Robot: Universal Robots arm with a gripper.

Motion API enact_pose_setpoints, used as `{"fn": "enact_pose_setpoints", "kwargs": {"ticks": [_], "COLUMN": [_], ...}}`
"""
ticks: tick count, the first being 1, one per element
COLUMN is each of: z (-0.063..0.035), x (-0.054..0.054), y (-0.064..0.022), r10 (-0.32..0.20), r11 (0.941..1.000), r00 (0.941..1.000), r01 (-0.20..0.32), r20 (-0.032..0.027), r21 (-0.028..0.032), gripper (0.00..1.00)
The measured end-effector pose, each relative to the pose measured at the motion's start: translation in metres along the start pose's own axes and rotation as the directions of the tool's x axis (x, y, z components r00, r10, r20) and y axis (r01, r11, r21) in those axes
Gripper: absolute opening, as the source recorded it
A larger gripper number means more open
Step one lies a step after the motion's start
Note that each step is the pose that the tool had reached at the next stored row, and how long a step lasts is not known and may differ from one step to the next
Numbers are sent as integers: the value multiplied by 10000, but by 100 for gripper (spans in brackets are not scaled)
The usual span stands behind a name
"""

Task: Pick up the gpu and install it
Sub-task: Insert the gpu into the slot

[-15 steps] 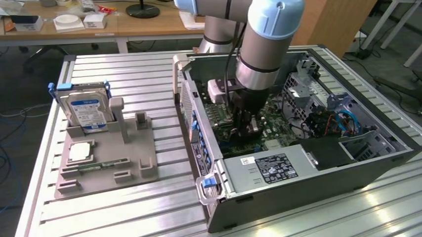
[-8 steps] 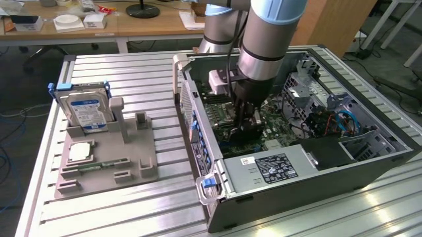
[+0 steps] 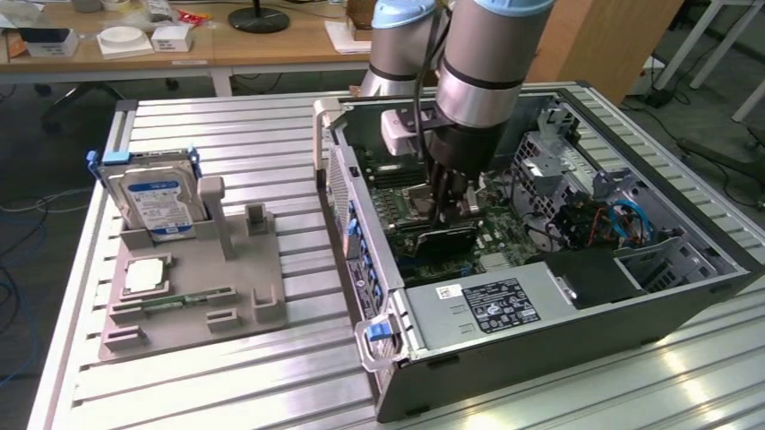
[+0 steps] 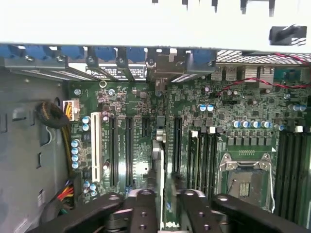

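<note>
The gpu (image 3: pixel 434 240) is a thin dark card standing on edge over the motherboard (image 3: pixel 389 179) inside the open computer case (image 3: pixel 562 331). My gripper (image 3: pixel 452 213) reaches down into the case from above and is closing on the card's top edge. In the wrist view the gpu (image 4: pixel 159 160) shows edge-on between the two black fingers (image 4: pixel 143 211). It runs along an expansion slot toward its metal end bracket (image 4: pixel 163 70) at the case's rear wall. The gripper (image 4: pixel 164 196) sits over the card's middle, with black slots on either side.
At the exterior view's left a grey fixture (image 3: pixel 257 305) holds a hard drive (image 3: pixel 153 199) with a blue-white label, a green memory stick (image 3: pixel 185 298) and a square chip (image 3: pixel 143 276). Inside the case are the power supply (image 3: pixel 502 303), blue cables (image 3: pixel 622 219) and the CPU socket (image 4: pixel 248 182).
</note>
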State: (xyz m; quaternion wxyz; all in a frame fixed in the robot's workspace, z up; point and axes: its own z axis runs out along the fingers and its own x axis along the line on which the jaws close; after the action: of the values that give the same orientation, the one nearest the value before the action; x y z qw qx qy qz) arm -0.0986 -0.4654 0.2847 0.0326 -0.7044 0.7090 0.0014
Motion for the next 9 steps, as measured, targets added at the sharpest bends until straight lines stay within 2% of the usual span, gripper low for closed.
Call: {"fn": "enact_pose_setpoints", "kwargs": {"ticks": [2,4,9], "z": [-12,-11,-12], "x": [-1,-1,0], "y": [-1,-1,0], "r10": [-1,-2,-1], "r11": [10000,10000,10000], "r00": [10000,10000,10000], "r01": [1,2,1], "r20": [2,2,1], "r21": [17,18,18], "gripper": [14,10,10]}}
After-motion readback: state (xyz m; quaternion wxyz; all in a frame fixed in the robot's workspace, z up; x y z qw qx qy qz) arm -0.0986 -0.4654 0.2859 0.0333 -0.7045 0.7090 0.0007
